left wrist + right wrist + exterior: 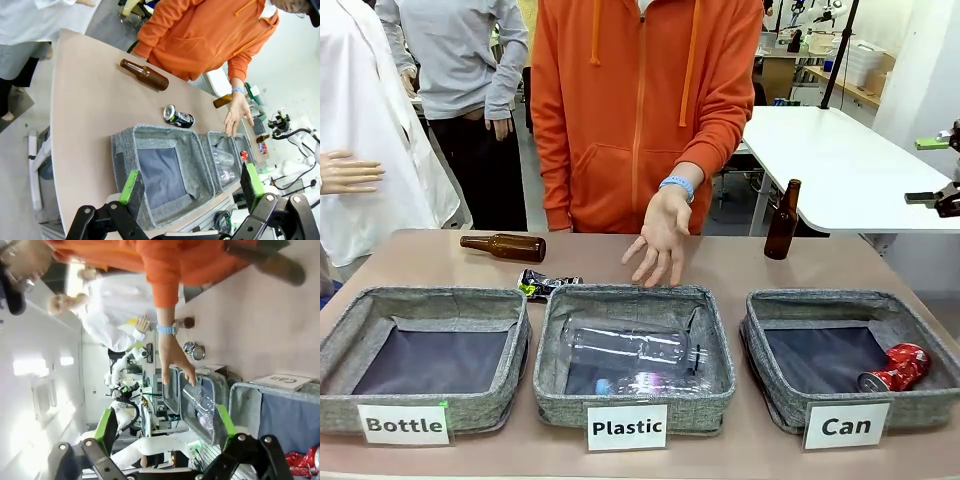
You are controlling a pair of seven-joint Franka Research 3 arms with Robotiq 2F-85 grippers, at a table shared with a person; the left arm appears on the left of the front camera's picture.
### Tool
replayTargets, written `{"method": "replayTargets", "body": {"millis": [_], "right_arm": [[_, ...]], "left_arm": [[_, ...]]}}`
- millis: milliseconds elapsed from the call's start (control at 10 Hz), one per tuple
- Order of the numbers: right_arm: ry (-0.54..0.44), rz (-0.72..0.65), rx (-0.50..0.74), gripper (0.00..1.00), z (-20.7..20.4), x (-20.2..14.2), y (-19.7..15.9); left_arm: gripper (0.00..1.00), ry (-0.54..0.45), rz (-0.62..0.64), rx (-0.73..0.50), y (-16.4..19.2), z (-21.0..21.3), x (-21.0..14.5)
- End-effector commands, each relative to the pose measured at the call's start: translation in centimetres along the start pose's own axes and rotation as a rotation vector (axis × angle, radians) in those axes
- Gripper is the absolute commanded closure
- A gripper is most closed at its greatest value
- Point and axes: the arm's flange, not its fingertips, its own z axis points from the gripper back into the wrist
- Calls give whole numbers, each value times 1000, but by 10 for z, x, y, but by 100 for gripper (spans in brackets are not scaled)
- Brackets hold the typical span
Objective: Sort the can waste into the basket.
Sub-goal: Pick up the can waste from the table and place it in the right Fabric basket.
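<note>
A crushed red can (895, 368) lies in the right corner of the grey "Can" basket (772, 385). A crushed black and silver can (548, 284) lies on the table behind the gap between the "Bottle" and "Plastic" baskets. In the left wrist view my left gripper (191, 183) hangs open above the "Bottle" basket (125, 165), with the black can (178, 117) farther off. In the right wrist view my right gripper (165, 424) is open and holds nothing, high beside the "Can" basket (240, 405), where the red can (300, 462) shows.
The "Plastic" basket (552, 380) holds clear plastic bottles. One brown glass bottle (505, 246) lies on the table at the back left; another (782, 220) stands at the back right. A person in an orange hoodie holds an open hand (660, 238) above the table's far middle.
</note>
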Motion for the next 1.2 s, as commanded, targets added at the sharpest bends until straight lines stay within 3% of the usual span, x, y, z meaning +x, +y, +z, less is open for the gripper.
{"method": "replayTargets", "body": {"millis": [0,1100], "right_arm": [[150,91,-20,0,0,3,-5],[150,91,-20,0,0,3,-5]], "left_arm": [[0,-17,-20,-18,0,0,1],[0,-17,-20,-18,0,0,1]]}}
